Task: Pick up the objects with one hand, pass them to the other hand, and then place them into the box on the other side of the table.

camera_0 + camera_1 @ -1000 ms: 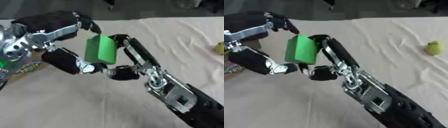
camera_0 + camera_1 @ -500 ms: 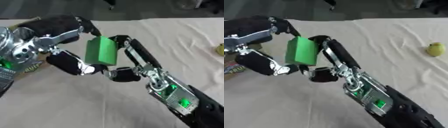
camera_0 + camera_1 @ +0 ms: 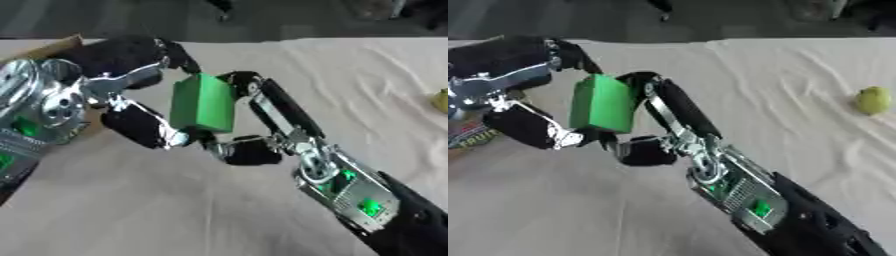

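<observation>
No brand or lettering can be read on the green block (image 3: 203, 102); its faces look plain. At the left edge of the right eye view a colourful packet (image 3: 470, 135) shows some print: it reads "FRUIT".

The block is held upright in the air above the cream tablecloth (image 3: 131, 200), left of the table's middle, between both hands. The right hand (image 3: 254, 130) comes up from the lower right on a long black and silver forearm; its fingers (image 3: 271, 102) run up the block's right side and curl over the top corner, while its thumb sits under the bottom edge, so it is clasping the block. The left hand (image 3: 131, 85) reaches in from the left, with its upper fingers bent over the block's top left corner and a lower black finger (image 3: 140, 127) near the bottom left. It is still open around the block. Behind the left wrist a strip of brown cardboard box edge (image 3: 44, 48) shows.

Far to the right a small yellow-green fruit (image 3: 873, 100) lies alone on the cloth, well apart from the hands.

Compared with half a second ago, little has changed: the block is in the same upright pose between the same two hands, and the fruit has not moved
</observation>
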Available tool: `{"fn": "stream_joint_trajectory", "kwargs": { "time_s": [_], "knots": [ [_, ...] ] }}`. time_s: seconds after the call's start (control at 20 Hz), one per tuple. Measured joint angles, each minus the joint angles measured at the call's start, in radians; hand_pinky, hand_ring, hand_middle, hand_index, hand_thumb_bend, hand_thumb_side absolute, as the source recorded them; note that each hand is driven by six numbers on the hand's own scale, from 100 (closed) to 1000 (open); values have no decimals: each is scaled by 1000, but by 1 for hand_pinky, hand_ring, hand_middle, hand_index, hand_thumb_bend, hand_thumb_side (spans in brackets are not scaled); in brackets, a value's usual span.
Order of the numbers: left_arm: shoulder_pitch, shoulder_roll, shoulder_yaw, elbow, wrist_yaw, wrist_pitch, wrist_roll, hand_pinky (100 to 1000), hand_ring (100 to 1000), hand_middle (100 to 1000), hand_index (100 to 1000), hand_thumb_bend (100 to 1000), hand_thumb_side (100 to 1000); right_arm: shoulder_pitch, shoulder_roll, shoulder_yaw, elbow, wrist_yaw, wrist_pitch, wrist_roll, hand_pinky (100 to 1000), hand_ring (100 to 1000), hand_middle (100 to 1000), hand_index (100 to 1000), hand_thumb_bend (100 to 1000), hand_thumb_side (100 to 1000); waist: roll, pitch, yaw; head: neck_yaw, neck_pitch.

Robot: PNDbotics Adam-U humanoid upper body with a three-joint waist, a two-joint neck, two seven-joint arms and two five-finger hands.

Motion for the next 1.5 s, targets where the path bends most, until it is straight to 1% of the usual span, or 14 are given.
{"fn": "stream_joint_trajectory", "kwargs": {
  "time_s": [0.05,0.1,0.35,0.65,0.7,0.8,0.85,0.9,1.1,1.15,1.2,1.4,1.5],
  "knots": [
    [0,-3,-2,2,0,-1,5,794,848,780,852,369,396,0,-2,-2,0,1,1,1,811,598,491,525,106,100,0,0,0,0,0],
    [0,-5,-3,2,2,-2,9,790,844,772,845,341,395,0,-3,-4,0,2,1,1,811,598,491,525,107,100,0,0,0,0,0],
    [2,-7,-6,-1,23,1,28,773,820,735,820,302,380,-1,-3,-5,0,2,1,0,810,597,490,524,110,100,0,1,-1,0,0],
    [3,-7,-9,1,55,11,65,734,764,637,735,157,318,-1,-3,-5,0,2,-1,-3,808,596,489,524,116,100,0,5,-2,2,0],
    [3,-7,-9,1,63,12,74,720,748,609,701,102,287,-1,-3,-5,0,2,-1,-3,807,596,490,526,126,100,0,5,-2,2,0],
    [6,-7,-9,1,79,14,92,703,724,577,658,100,241,-1,-3,-5,0,3,0,-4,804,597,495,536,172,100,1,6,-2,2,0],
    [8,-7,-9,1,89,15,101,701,722,574,654,100,238,-1,-3,-5,0,3,1,-5,804,597,496,537,178,100,1,6,-2,2,0],
    [9,-7,-9,1,99,15,110,691,706,554,631,100,217,-1,-3,-5,0,4,3,-6,804,599,500,544,215,100,1,6,-2,2,0],
    [10,-1,-9,-2,130,17,138,677,676,514,580,100,165,-1,-3,-5,-5,13,10,-11,803,613,517,570,300,100,3,6,-2,2,0],
    [10,1,-9,-4,136,17,142,675,673,510,571,100,161,-2,-3,-5,-5,15,12,-11,803,616,520,575,310,100,3,6,-3,2,0],
    [11,3,-9,-4,143,17,145,672,666,501,548,100,160,-3,-3,-5,-5,17,15,-11,803,622,531,589,347,100,3,6,-3,2,1],
    [15,10,-9,-4,162,15,149,667,653,484,521,100,151,-5,-3,-5,-5,27,27,-6,806,637,549,617,410,100,3,6,-3,2,2],
    [17,11,-10,-5,170,15,149,664,646,480,507,100,139,-5,-3,-6,-5,32,33,-3,812,655,571,652,468,100,3,6,-3,2,5]
  ]
}}
